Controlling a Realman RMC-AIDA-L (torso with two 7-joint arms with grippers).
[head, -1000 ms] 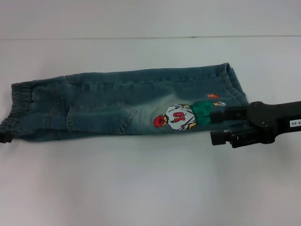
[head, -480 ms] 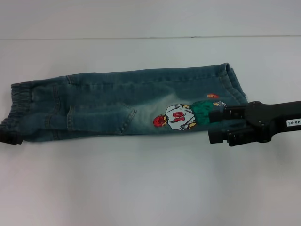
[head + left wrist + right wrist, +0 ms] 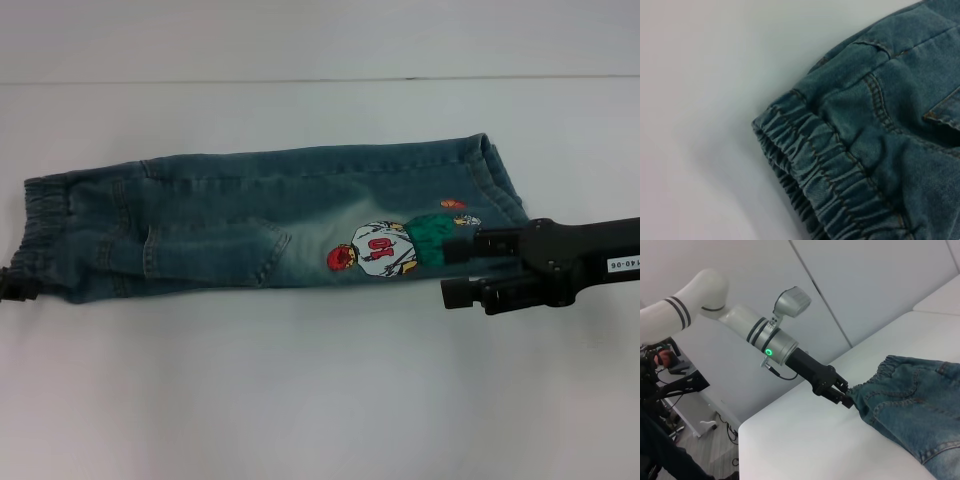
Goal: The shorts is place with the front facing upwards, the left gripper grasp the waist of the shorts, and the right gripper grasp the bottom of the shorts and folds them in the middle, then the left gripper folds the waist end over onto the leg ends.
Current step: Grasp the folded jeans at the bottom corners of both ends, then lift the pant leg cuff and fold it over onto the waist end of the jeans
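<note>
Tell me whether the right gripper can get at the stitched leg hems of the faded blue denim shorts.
Probably yes: the right gripper already sits at the leg hems of the faded blue denim shorts, nothing between them.

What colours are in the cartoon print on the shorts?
The cartoon print: red helmet, white jersey with red number, green trousers. Head view shows it best.
</note>
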